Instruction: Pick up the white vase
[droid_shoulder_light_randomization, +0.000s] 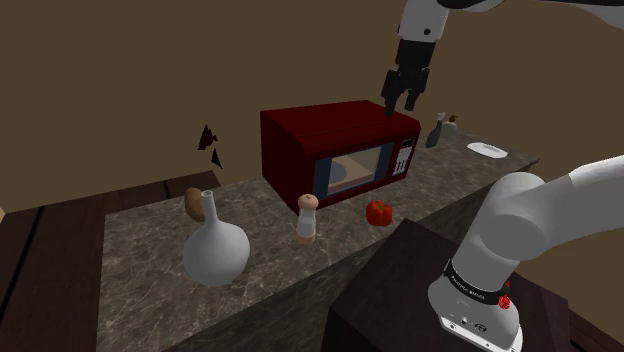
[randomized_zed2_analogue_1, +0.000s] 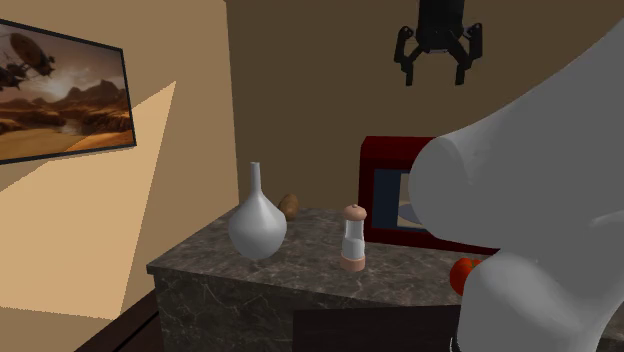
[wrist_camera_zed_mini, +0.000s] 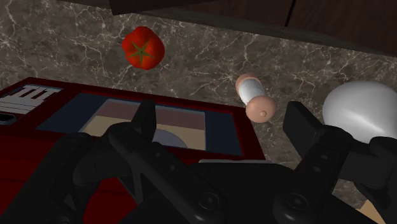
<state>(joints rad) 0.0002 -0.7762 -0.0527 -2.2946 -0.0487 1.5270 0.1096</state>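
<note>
We are seeing the jaws hanging spread apart, clasping nothing, high above the dark red microwave (droid_shoulder_light_randomization: 340, 150). The white vase (droid_shoulder_light_randomization: 215, 250), round-bellied with a thin neck, is standing upright on the marbled table (droid_shoulder_light_randomization: 130, 240) toward the shoulder view's left, well apart from the jaws. A brown rounded thing (droid_shoulder_light_randomization: 193, 202) is sitting just behind its neck. Between vase and microwave a shaker (droid_shoulder_light_randomization: 307, 218) is standing upright, and a red tomato (droid_shoulder_light_randomization: 379, 213) is lying before the microwave door.
</note>
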